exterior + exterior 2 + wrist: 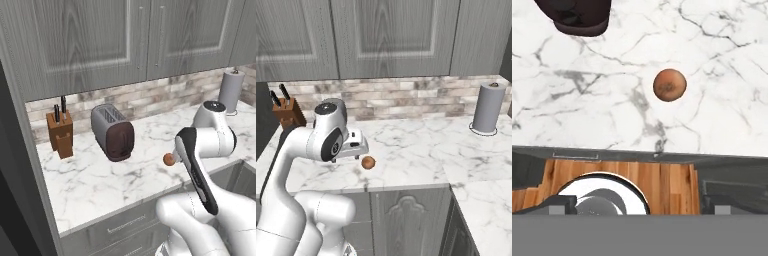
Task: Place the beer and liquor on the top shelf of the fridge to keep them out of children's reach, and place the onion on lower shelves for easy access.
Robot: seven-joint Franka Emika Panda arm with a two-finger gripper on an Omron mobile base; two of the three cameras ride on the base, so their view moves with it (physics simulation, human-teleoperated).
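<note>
Hand view: onion [670, 85] sitting on the marble counter [712, 60]

It's round, so no real long axis; sits at 1 o'clock from centre, toaster [579, 15] at 11. Gripper [634, 206] fingers spread wide, holding nothing.

White Franka arm [210, 145] was folded at the elbow, upper link rising from the base, forearm bent forward and down over the front edge of the marble counter [100, 180]. Dark-jointed wrist sat above the counter edge, hand pointing roughly straight down. Two-finger pincer [634, 205] was held above the counter's front edge, clear of it, holding nothing. Small dark finger tips [559, 204] stood far apart at the bottom of the hand view, jaws spread wide.
</note>
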